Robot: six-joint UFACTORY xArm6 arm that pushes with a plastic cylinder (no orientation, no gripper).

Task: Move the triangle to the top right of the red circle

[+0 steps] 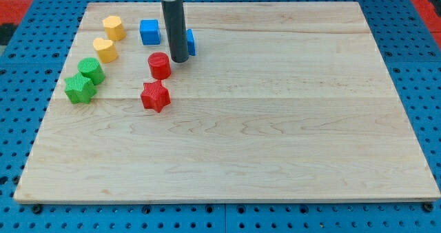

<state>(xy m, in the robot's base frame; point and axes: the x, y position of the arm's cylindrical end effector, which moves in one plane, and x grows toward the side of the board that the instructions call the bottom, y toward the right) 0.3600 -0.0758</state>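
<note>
A pale wooden board (275, 123) fills most of the frame, resting on a blue pegboard surface (427, 88) that shows around its edges. All the small blocks sit in the upper left part of the board.

A straight dark rod comes down from the top edge of the frame, a little left of centre. My tip (179, 60) touches the board just to the upper right of the red circle (159, 65), very close to it. The rod has no jaws to open or shut – it is a plain stick, and it clamps nothing.

The task's triangle, a blue block (190, 42), stands directly behind the rod, so only a narrow blue sliver shows at the rod's right side; its shape cannot be made out from here. It lies to the upper right of the red circle, near it, though whether the rod touches it is unclear.

A blue cube (149, 32) sits to the left of the rod, near the top of the board. Below the red circle is a red star (155, 96).

Further left are two yellow blocks – one (114, 27) near the top edge, another (105, 49) just below it. Below those, a green block (91, 71) touches a green star (79, 89) nearest the board's left edge.
</note>
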